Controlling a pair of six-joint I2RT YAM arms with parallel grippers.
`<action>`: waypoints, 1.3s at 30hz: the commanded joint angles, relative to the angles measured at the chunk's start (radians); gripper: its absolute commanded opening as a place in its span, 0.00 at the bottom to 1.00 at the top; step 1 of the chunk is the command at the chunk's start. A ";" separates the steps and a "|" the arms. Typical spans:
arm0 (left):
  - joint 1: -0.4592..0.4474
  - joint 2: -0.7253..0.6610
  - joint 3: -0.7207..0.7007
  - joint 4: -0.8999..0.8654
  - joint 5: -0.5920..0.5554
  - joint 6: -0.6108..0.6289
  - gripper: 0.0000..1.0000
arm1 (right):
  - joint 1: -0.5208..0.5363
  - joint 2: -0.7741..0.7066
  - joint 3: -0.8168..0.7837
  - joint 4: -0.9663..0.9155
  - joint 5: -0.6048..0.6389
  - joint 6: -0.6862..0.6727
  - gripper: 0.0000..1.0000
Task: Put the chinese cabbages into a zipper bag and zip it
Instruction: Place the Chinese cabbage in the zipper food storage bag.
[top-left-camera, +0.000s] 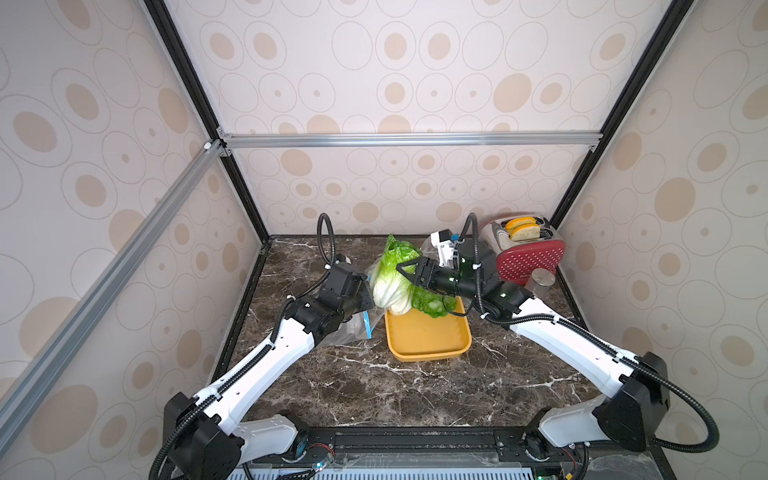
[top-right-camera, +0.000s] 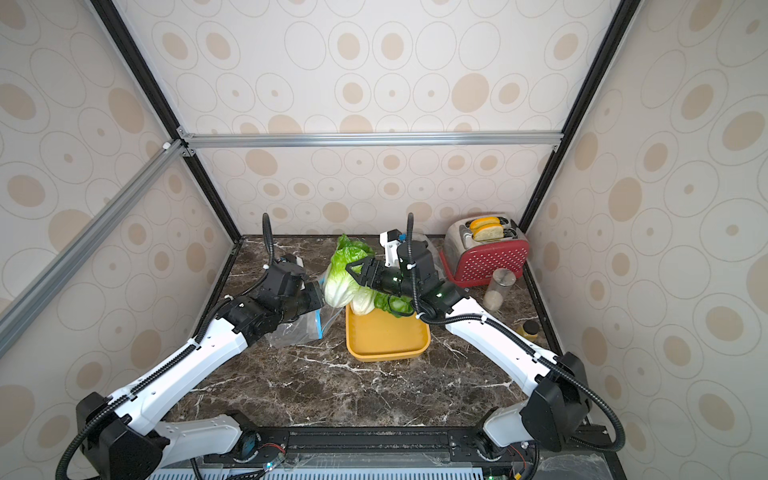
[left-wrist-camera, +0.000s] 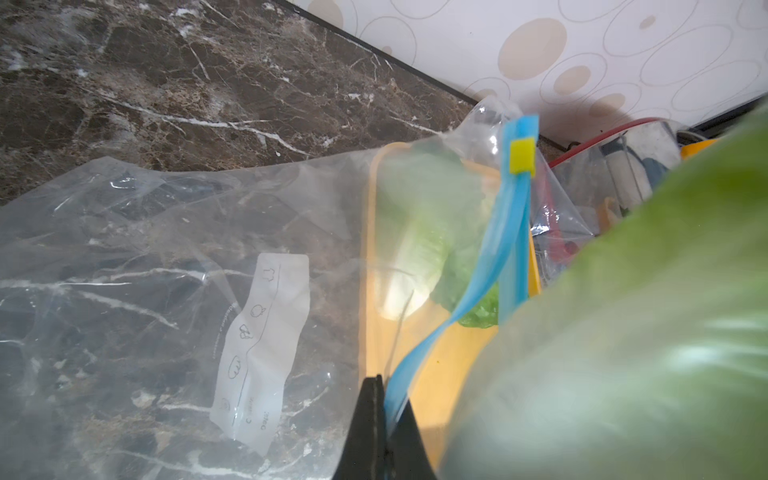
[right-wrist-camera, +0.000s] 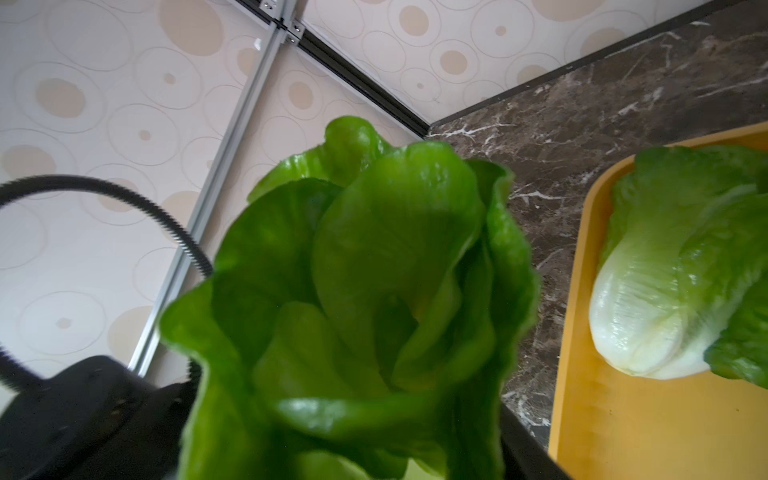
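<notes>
So that its mouth stood open, the bag was clamped at its rim by the left gripper, and one cabbage was clasped beside it by the right gripper, another lying on the tray.

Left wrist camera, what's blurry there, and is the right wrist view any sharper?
Left wrist view: the held cabbage is a soft, out-of-focus green mass, while the zipper bag is sharp with glare streaks. Right wrist view: its nearest leaves blur; the second cabbage on the tray is crisp.
</notes>
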 joint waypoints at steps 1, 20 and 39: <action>0.006 -0.052 0.050 0.018 -0.038 -0.048 0.00 | 0.006 -0.003 -0.012 0.037 0.067 -0.021 0.63; 0.006 0.029 0.103 0.232 0.058 -0.096 0.00 | 0.093 -0.057 -0.148 0.285 0.192 0.146 0.63; 0.006 0.019 0.135 0.321 0.038 -0.181 0.00 | 0.163 -0.021 -0.109 0.154 0.290 -0.125 0.83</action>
